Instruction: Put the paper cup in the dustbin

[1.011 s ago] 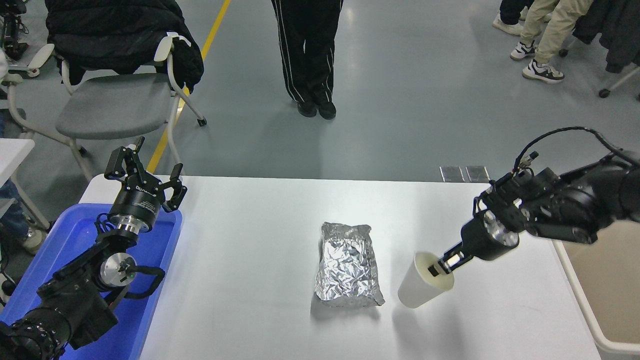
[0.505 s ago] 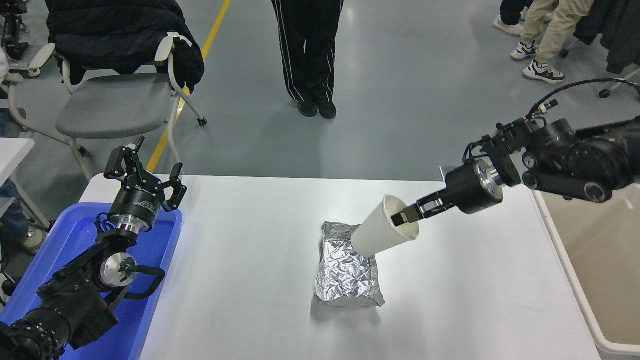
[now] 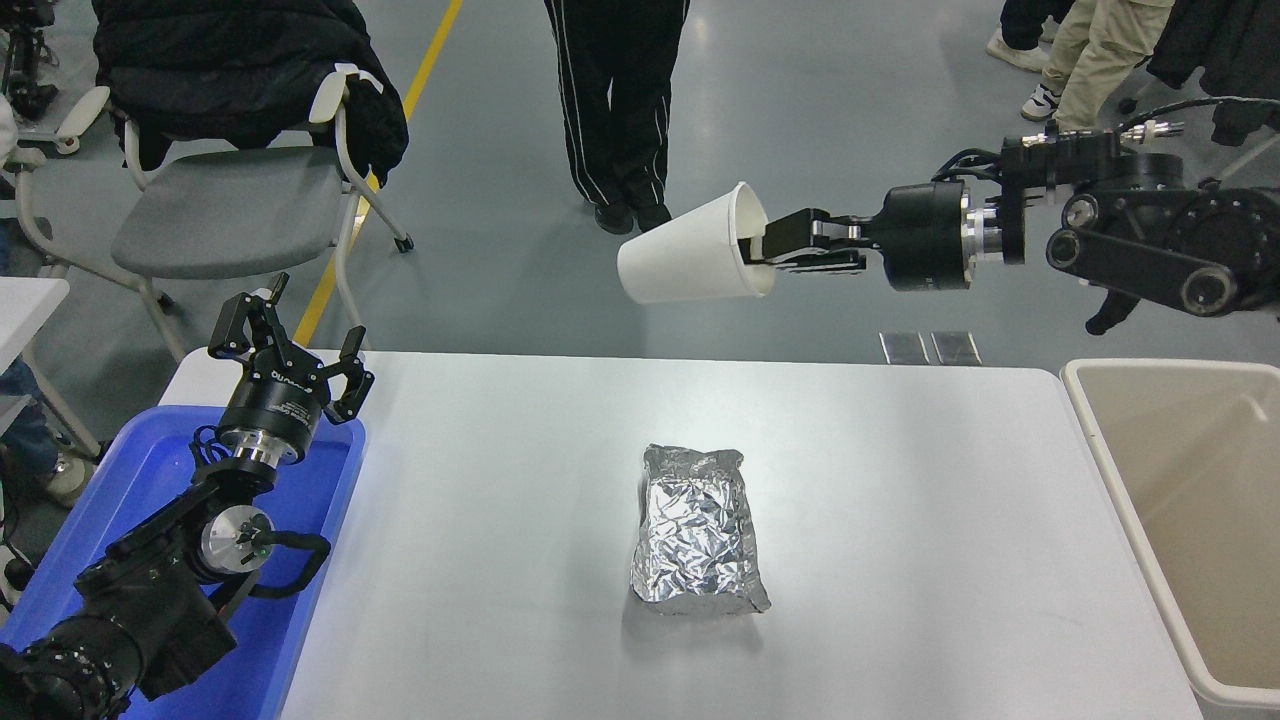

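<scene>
The white paper cup (image 3: 685, 262) hangs high above the table's far edge, tipped on its side with its mouth toward the right. My right gripper (image 3: 768, 247) is shut on the cup's rim, one finger inside the mouth, its arm reaching in level from the right edge. The beige dustbin (image 3: 1110, 476) stands open at the table's right end, below and to the right of the cup. My left gripper (image 3: 290, 345) is open, parked above the blue tray at the lower left.
A crinkled silver foil packet (image 3: 697, 530) lies at the middle of the white table (image 3: 900, 560). A blue tray (image 3: 150, 470) sits at the left end. A person (image 3: 615, 110) stands beyond the far edge; a chair (image 3: 220, 200) is at the upper left.
My right gripper has lifted the cup from the table beside the foil packet up and to the left, swinging it from upright to lying level in the air. The left arm has not moved.
</scene>
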`<act>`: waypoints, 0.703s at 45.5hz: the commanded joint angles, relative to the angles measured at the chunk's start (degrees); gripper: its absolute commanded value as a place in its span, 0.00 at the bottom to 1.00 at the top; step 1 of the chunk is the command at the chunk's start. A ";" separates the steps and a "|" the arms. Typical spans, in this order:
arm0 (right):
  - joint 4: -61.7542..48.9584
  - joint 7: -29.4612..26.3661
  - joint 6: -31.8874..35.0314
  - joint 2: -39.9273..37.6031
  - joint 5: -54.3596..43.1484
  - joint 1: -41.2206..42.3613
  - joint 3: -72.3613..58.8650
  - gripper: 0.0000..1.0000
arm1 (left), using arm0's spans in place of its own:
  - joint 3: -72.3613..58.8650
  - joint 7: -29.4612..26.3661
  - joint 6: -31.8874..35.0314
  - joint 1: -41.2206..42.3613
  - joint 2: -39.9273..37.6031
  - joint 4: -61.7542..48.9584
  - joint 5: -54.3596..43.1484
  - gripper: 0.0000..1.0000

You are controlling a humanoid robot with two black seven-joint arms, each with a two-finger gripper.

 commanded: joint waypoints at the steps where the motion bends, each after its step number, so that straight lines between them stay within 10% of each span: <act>1: -25.00 -1.16 0.40 5.00 10.27 -8.49 0.97 0.00 | 0.00 0.00 0.00 0.00 -0.01 -0.01 0.00 1.00; 32: -49.99 -38.07 -5.39 8.26 20.03 -20.97 9.14 0.00 | 0.00 0.09 0.00 0.00 -0.01 -0.01 0.00 1.00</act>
